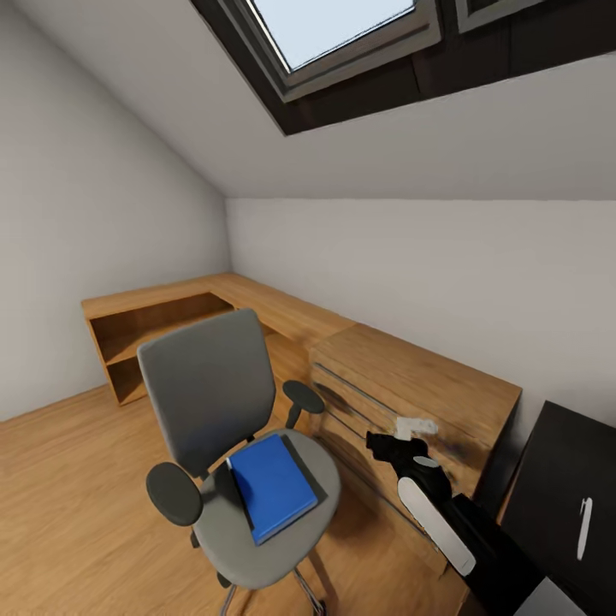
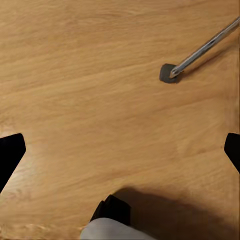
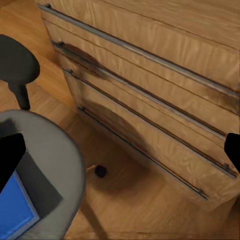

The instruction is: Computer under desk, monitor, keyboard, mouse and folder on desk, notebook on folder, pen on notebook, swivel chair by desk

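The swivel chair [image 1: 210, 385], grey with black armrests, stands in the middle of the wooden floor with its back toward the corner. The blue folder [image 1: 272, 484] lies flat on its seat, and one corner of the folder [image 3: 14, 216] shows in the right wrist view. My right gripper [image 1: 382, 445] hangs open just right of the chair, over the gap between the seat [image 3: 47, 165] and the wooden drawers. My left gripper [image 2: 120, 150] is open above bare floor near a chrome chair leg and caster [image 2: 170, 72]. The black desk [image 1: 556, 479] shows at the lower right, with a thin white pen [image 1: 584, 526] on it.
A light wooden low cabinet with long metal drawer handles [image 1: 402, 385] runs along the back wall, close to one of the chair's armrests. An open wooden shelf unit [image 1: 145, 329] fills the corner. The ceiling slopes down, with a skylight [image 1: 334, 26]. Open floor [image 1: 68, 496] lies left of the chair.
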